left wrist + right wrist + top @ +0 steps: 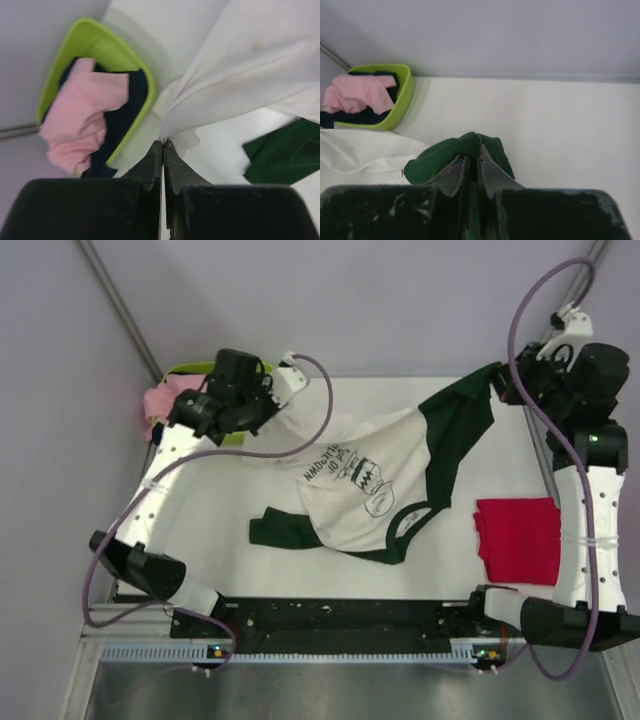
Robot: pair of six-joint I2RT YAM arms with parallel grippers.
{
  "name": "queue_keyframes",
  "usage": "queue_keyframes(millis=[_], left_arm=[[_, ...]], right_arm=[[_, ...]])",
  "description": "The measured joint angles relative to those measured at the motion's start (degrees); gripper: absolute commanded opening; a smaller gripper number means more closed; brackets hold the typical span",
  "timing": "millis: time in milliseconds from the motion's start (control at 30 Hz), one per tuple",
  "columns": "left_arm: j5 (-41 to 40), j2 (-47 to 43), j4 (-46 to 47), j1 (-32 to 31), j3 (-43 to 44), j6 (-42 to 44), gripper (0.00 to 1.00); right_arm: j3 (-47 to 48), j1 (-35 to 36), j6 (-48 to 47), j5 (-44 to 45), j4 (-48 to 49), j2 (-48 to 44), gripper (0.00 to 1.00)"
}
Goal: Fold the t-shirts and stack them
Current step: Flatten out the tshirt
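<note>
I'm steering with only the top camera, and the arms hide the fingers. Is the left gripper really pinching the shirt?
Observer: Yes, the left wrist view shows the left gripper shut on the white edge of the cartoon t-shirt.
Operator: And the right one?
Observer: The right gripper is shut on its dark green sleeve.
Operator: What's in the basket?
Observer: Beside the pink cloth, the lime-green basket holds dark navy cloth.
</note>
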Motion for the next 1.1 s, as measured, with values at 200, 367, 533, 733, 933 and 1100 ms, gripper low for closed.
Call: queue_keyframes(millis=[200, 367, 533, 733, 933, 1100], left_arm=[[-6.3, -4.4, -5.1, 4.0, 22.5, 2.2, 0.0], [-9.2, -7.6, -4.6, 4.2, 34.4, 3.2, 0.0], [-9.2, -10.4, -6.2, 4.2, 38.3, 2.1, 0.0], [-8.5, -10.3, -9.7, 4.2, 38.9, -0.2, 0.0], [-5.6, -8.2, -9.4, 4.2, 35.7, -2.0, 0.0], [-2.8, -2.3, -4.2, 4.3, 30.7, -3.4, 0.0]], right_arm=[[17.3, -10.9, 1.9, -5.8, -1.6, 0.7, 0.0], [31.6, -13.3, 2.1, -8.0, -1.8, 0.7, 0.0], [38.1, -13.3, 1.5, -8.7, -1.9, -2.1, 0.0], [41.7, -13.3, -0.5, -7.8, -2.3, -5.1, 0.0], [44.9, -13.4, -0.3, -6.7, -0.2, -3.0, 0.0], [43.5, -10.6, 6.6, -10.4, 10.9, 9.7, 0.0]])
